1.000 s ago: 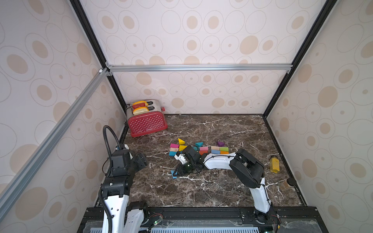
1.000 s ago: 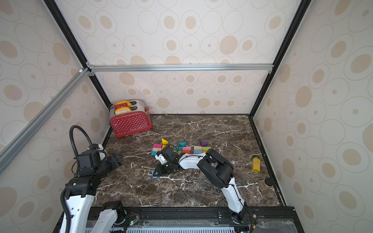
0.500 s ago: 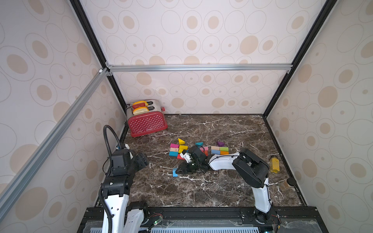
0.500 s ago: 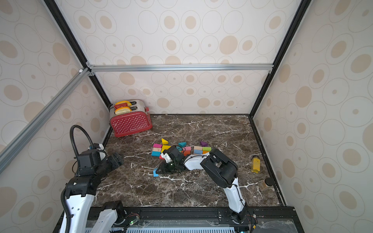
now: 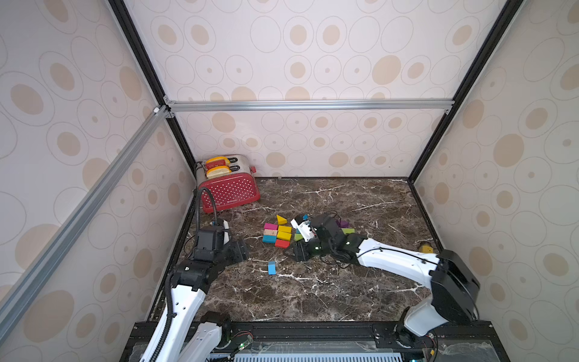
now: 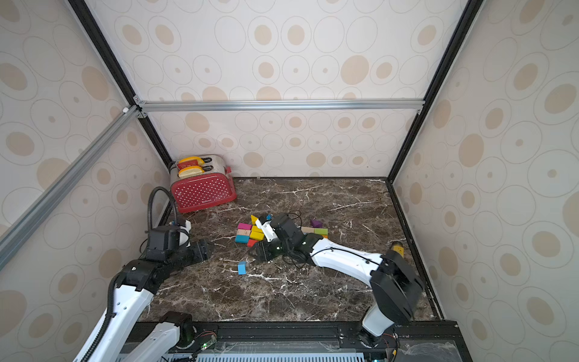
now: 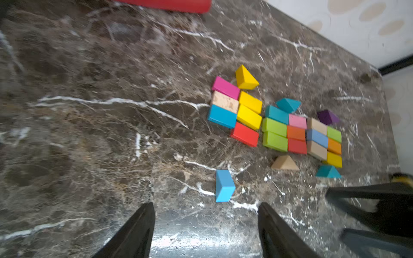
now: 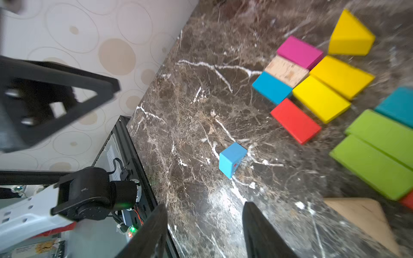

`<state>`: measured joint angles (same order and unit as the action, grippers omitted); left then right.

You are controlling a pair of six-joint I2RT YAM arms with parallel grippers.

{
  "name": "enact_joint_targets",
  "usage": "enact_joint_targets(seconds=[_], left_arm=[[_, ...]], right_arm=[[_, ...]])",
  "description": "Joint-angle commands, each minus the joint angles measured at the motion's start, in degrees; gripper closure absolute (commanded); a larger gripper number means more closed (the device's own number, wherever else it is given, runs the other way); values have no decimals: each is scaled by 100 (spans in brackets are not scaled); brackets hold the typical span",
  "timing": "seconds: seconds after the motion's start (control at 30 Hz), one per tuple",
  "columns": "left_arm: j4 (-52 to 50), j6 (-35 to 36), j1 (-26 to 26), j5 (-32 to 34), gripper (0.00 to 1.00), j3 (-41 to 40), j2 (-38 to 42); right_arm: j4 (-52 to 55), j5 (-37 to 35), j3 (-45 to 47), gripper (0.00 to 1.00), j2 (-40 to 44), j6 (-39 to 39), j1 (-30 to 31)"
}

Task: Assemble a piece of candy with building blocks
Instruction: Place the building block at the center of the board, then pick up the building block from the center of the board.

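The blue block (image 5: 271,268) stands on the surface (image 5: 313,291), at 7 o'clock of the other building blocks (image 5: 279,233). The left end effector (image 5: 241,250) and right end effector (image 5: 296,251) are spread, empty. I think the right should pinch flat faces squarely.

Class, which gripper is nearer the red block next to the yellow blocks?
Right. The right gripper is close beside the red block; the left gripper is well off to its left.
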<state>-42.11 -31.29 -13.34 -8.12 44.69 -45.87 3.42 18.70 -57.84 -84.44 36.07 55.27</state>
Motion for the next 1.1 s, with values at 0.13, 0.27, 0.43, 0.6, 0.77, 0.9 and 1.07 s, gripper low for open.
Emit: enact_joint_targets(seconds=[0.13,0.27,0.43,0.6,0.77,0.9,1.07], left_arm=[[625,-860,-1371,574,27,-875,-615],[1029,-1010,-1766,690,25,-918,-1333],[1470,-1088,-2243,961,25,-744,-2169],[1821,-1045,-2252,937,31,-559,-3065],[1777,-1019,-2254,1196,39,-278,-3526],[1811,-991,-2254,1082,50,-166,-3733],[1805,-1014,-2252,1051,71,-248,-3677]], right_arm=[[467,-569,1196,39,837,-580,-194],[391,-543,1512,39,936,-667,-257],[213,-555,1795,38,996,-728,-338],[160,-412,1950,38,993,-747,-445],[154,-429,2064,38,1026,-820,-498],[96,-407,2145,38,1013,-807,-514],[98,-393,2147,38,1002,-824,-543]])
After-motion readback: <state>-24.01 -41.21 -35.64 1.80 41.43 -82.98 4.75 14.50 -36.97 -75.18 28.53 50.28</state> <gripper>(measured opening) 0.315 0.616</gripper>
